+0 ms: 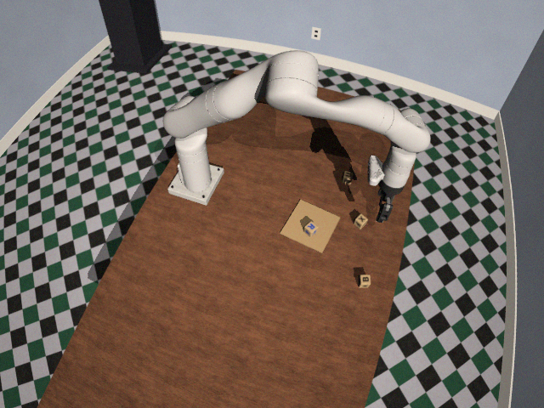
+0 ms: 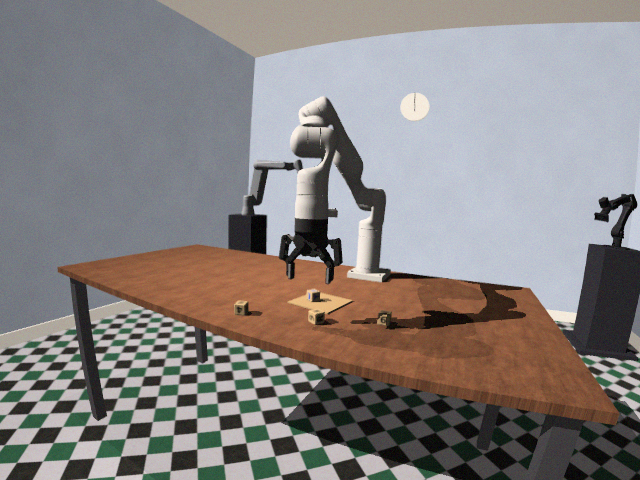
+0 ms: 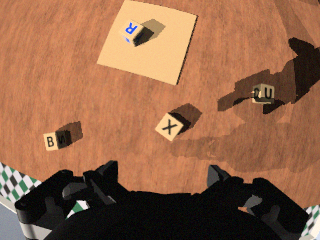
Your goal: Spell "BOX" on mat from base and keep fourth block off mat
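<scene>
A tan square mat (image 1: 309, 225) lies near the middle of the table. A block with a blue R (image 1: 310, 227) stands on it, also in the wrist view (image 3: 131, 30). The X block (image 1: 360, 220) lies off the mat, just past its right corner, turned askew (image 3: 170, 127). The B block (image 1: 364, 280) lies further off the mat, near the table edge (image 3: 52, 140). A fourth block (image 1: 348, 177) sits in the arm's shadow (image 3: 264, 94); its letter is hard to read. My gripper (image 1: 383, 212) (image 2: 309, 272) is open and empty, hanging above the table beside the X block.
The table's long edge runs close behind the gripper in the overhead view. The arm's base (image 1: 196, 184) stands at the opposite side of the table. A dark pedestal (image 2: 607, 299) with a small arm stands on the floor beyond the table.
</scene>
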Controlling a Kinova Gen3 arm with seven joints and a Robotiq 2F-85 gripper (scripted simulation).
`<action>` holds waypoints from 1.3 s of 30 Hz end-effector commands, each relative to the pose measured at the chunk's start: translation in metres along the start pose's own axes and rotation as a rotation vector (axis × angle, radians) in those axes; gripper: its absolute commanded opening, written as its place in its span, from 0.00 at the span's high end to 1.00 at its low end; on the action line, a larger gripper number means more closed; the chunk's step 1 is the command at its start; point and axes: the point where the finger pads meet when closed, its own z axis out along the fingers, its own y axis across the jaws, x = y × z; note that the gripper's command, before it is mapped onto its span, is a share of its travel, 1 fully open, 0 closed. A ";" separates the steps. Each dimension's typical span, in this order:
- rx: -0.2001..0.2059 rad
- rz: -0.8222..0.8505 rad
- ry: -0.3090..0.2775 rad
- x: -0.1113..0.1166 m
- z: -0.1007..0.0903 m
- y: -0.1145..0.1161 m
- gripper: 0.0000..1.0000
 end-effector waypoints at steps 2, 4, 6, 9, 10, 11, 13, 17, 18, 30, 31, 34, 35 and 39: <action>0.002 0.003 -0.004 0.000 -0.003 -0.003 0.00; 0.002 0.003 -0.005 0.007 -0.004 -0.007 0.00; 0.002 0.003 -0.005 0.007 -0.004 -0.007 0.00; 0.002 0.003 -0.005 0.007 -0.004 -0.007 0.00; 0.002 0.003 -0.005 0.007 -0.004 -0.007 0.00; 0.001 0.002 -0.006 0.015 -0.004 -0.011 0.00; 0.001 0.002 -0.006 0.015 -0.004 -0.011 0.00; 0.001 0.002 -0.006 0.015 -0.004 -0.011 0.00; 0.001 0.002 -0.006 0.015 -0.004 -0.011 0.00; 0.001 0.001 -0.008 0.034 -0.005 -0.020 0.00; 0.001 0.001 -0.008 0.034 -0.005 -0.020 0.00; 0.001 0.001 -0.008 0.034 -0.005 -0.020 0.00; 0.001 0.001 -0.008 0.034 -0.005 -0.020 0.00; 0.001 0.001 -0.008 0.044 -0.006 -0.025 0.00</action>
